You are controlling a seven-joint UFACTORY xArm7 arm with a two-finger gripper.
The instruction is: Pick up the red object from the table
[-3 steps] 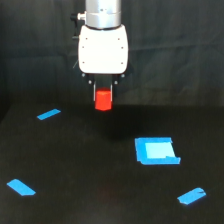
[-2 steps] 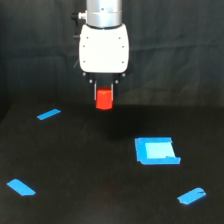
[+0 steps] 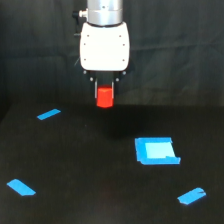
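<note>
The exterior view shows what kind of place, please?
Probably a robot test bench in a lab. A black table against a dark backdrop carries only blue tape strips and a blue square, while the arm's gripper holds the red object above it.

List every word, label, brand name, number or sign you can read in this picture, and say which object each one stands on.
None can be read.
White gripper housing: plain, no lettering visible.
Red object held between the fingers: plain sides.
Blue square and the blue tape strips on the black table: blank, no marks.
The picture is soft, so any tiny print would be lost.
</note>
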